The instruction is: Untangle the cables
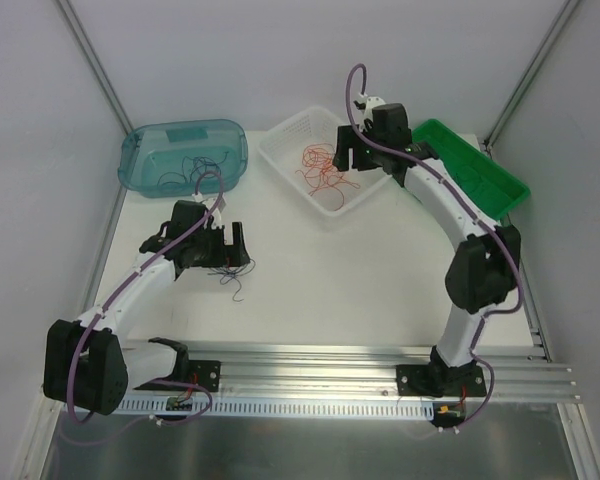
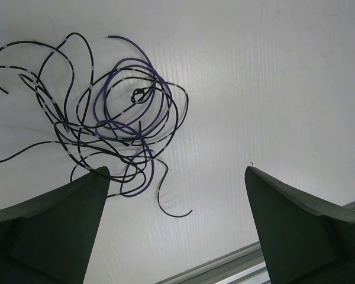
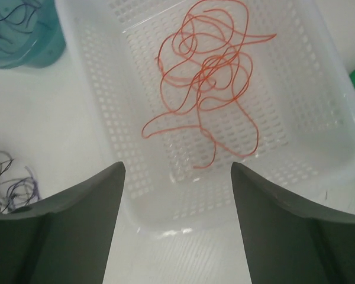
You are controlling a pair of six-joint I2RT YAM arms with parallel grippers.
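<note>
Desk [image 1: 380, 290] bearing a teal bin [image 1: 180, 150], white basket [image 1: 295, 135] and green tray [image 1: 500, 185], the tray partly hidden by the right arm. The left gripper [image 2: 177, 171], jaws spread wide and empty, hangs over black-purple cables [image 2: 115, 112] on the desk. The right gripper [image 3: 177, 168], jaws apart and empty, hangs over orange cables [image 3: 207, 77] in the basket. Dark strands [image 1: 185, 170] in the bin are indistinct.

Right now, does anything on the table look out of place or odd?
Yes: a black and purple wire tangle lies loose on the table just ahead of the open left gripper, outside every bin, knotted together. The red-orange wires sit inside the white basket.
</note>
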